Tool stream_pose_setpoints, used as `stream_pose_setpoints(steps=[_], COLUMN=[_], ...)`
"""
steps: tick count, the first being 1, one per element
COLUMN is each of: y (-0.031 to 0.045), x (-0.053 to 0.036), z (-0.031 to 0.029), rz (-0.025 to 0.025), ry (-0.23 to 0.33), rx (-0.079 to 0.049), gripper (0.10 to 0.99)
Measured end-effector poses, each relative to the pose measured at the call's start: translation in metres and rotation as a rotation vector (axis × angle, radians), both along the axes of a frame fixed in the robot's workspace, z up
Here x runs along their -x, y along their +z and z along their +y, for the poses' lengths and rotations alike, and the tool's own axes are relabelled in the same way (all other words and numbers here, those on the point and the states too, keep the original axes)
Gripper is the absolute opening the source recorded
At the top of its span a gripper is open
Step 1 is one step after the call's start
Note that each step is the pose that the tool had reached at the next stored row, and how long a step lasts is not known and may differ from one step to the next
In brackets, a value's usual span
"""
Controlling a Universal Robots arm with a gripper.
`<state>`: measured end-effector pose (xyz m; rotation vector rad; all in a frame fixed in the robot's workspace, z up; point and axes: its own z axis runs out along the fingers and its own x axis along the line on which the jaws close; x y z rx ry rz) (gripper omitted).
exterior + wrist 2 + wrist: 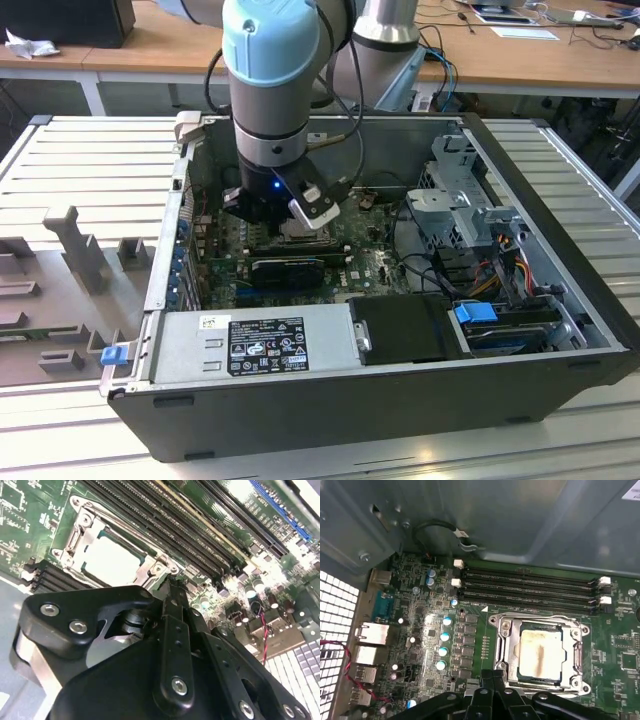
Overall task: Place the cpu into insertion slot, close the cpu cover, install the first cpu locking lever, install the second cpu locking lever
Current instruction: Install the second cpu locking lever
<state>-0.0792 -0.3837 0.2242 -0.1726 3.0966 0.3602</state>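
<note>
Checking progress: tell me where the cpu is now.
In both wrist views the cpu sits in the insertion slot under the cpu cover, beside the memory slots.

Tabletop (90, 160): pale metal, ribbed with long parallel grooves, runs under and around the open computer case (400, 400). Grey moulded fixture tray (60, 290) lies at the exterior view's left, with upright blocks. Behind, wooden desks (150, 45) with white frames span the back; papers (520, 30) and cables (600, 25) lie on them. Lighting even, soft shadows.
</note>
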Motion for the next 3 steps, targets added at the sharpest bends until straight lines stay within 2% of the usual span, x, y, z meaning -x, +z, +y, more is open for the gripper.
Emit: stream_pose_setpoints(steps=[3], y=[0.0008], x=[0.0000], z=[0.0001], rz=[-0.0002], ry=[0.000], rx=[0.000], gripper=[0.106])
